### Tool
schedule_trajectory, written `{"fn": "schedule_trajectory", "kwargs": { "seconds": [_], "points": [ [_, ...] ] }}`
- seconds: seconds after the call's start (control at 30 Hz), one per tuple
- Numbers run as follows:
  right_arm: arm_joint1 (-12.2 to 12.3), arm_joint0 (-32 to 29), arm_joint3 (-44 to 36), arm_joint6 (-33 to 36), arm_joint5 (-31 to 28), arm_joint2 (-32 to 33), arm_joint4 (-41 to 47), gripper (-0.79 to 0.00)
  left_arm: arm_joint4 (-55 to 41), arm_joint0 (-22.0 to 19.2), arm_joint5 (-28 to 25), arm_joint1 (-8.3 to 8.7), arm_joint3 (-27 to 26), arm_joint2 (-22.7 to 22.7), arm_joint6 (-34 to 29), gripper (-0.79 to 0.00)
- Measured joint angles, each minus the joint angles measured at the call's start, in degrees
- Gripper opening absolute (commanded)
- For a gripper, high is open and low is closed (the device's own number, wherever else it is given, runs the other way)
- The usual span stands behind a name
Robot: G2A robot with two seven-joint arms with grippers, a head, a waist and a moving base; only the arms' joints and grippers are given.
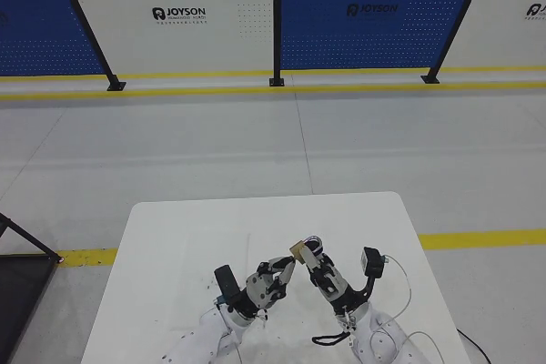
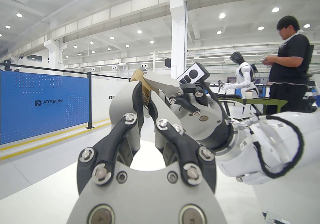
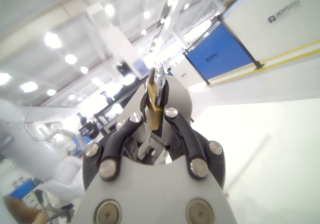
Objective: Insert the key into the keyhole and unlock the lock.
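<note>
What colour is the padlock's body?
Brassy gold. The padlock body shows best in the right wrist view.

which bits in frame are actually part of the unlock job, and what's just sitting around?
Job:
- padlock, gripped in the right claw
- key, apparently pinched in the left claw, right up against the padlock

Just around:
- white table beneath the arms
- black rack beside the table
- barrier panels
- yellow floor lines
</note>
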Motion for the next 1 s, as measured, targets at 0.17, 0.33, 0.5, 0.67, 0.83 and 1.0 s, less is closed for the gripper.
{"fn": "schedule_trajectory", "kwargs": {
  "seconds": [0.17, 0.33, 0.5, 0.67, 0.83, 1.0],
  "points": [
    [0.0, 0.0, 0.0, -0.1, -0.1, 0.1, -0.1, -0.785, -1.7, 0.1, -2.9, 0.21, -0.5, -0.3, -1.1, -0.489],
    [0.0, 0.1, 0.0, -0.2, -0.3, 0.2, 0.0, -0.785, -4.0, 0.7, -7.1, 0.61, -1.2, -0.9, -2.0, -0.493],
    [0.1, 0.3, -0.1, 0.1, -1.1, 0.5, -0.4, -0.785, -6.4, 1.7, -12.0, 1.30, -2.0, -2.2, -3.6, -0.486],
    [0.4, 0.4, -1.2, 0.0, -5.1, 1.4, -4.1, -0.785, -13.6, 2.8, -24.1, 2.56, -2.3, -4.1, -10.7, -0.428],
    [0.5, 1.0, -1.3, -0.5, -5.9, 2.0, -7.5, -0.785, -25.4, 4.4, -31.0, 4.69, -4.7, -4.7, -23.2, 0.000],
    [0.5, 1.0, -1.3, -0.6, -5.8, 2.1, -7.6, -0.785, -40.2, 4.3, -30.8, 7.39, -8.1, -1.8, -36.4, 0.000]
  ]
}}
